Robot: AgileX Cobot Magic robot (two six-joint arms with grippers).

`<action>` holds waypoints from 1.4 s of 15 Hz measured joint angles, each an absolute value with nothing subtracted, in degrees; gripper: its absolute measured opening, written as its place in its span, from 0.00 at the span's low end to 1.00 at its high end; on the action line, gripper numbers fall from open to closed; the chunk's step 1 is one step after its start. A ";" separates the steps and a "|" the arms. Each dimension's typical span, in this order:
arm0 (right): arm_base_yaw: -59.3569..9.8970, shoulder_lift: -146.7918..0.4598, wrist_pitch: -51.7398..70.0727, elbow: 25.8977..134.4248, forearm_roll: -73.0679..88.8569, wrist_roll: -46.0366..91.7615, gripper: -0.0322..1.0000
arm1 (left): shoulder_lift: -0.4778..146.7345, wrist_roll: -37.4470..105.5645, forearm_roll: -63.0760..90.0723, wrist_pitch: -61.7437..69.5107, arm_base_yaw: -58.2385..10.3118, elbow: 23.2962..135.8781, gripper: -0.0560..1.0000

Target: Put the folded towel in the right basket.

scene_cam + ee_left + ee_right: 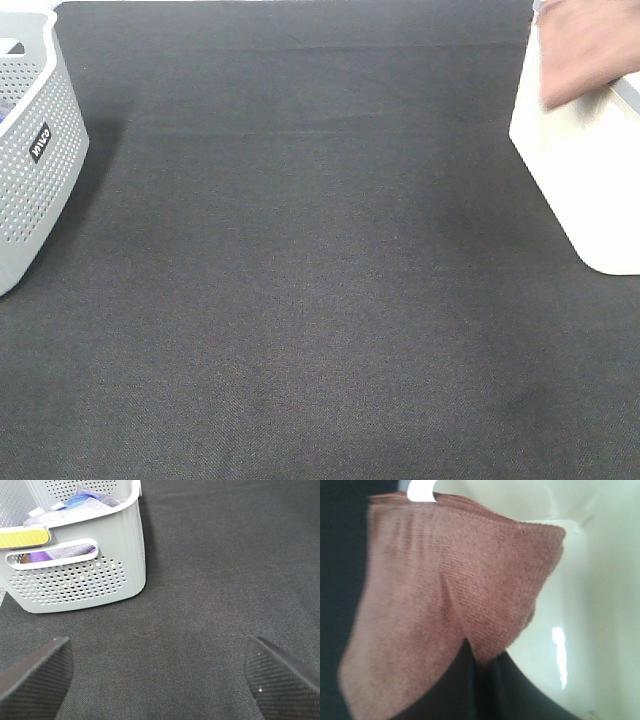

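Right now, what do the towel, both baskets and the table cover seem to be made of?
The towel: soft pinkish-brown cloth, likely microfibre or terry; fine ribbed texture and hemmed edge. The left basket: matte grey plastic, by its moulded rows of holes. The right basket: probably smooth white plastic; plain, slightly glossy wall. The table cover: dark woven fabric, weave visible.

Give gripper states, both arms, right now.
left gripper: open, jaws wide apart, nothing between them.
right gripper: shut on the towel, at the right basket.
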State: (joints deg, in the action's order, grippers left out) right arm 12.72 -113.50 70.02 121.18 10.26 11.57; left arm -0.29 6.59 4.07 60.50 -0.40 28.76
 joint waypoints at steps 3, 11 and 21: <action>16.04 -113.90 70.02 121.18 9.11 12.95 0.04 | -0.29 6.59 4.07 60.50 -0.40 28.76 0.89; 16.16 -120.95 69.96 121.18 12.03 14.15 0.36 | -0.29 6.59 4.07 60.50 -0.40 28.76 0.89; 15.01 -112.93 70.02 121.18 17.59 12.55 0.78 | -0.29 6.59 4.07 60.50 -0.40 28.76 0.89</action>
